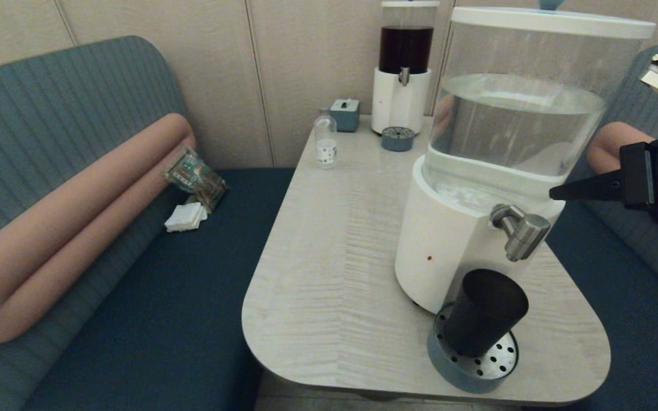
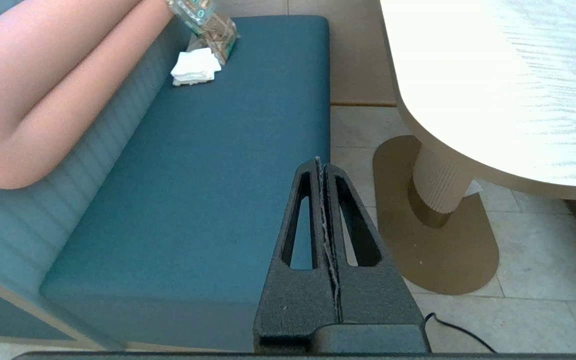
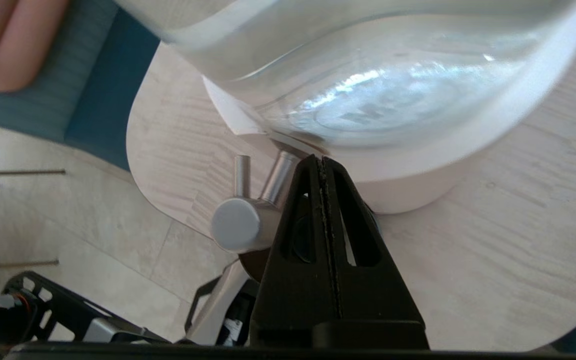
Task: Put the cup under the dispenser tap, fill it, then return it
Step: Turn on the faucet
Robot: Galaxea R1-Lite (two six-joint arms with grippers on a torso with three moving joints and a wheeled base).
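Head view: cup (image 1: 484,311) under dispenser tap (image 1: 520,228), closed right gripper (image 1: 557,193) beside it.

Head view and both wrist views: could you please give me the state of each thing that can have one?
Cup: upright on the drip tray, below the tap, not held.
Tap: no water seen running.
Big tank: lidded, partly full of clear water.
Dark dispenser: lidded, holds dark liquid.
Bottle: upright, capped.
Right pincer: shut, empty, beside the tap.
Left pincer: shut, empty, parked off the table.
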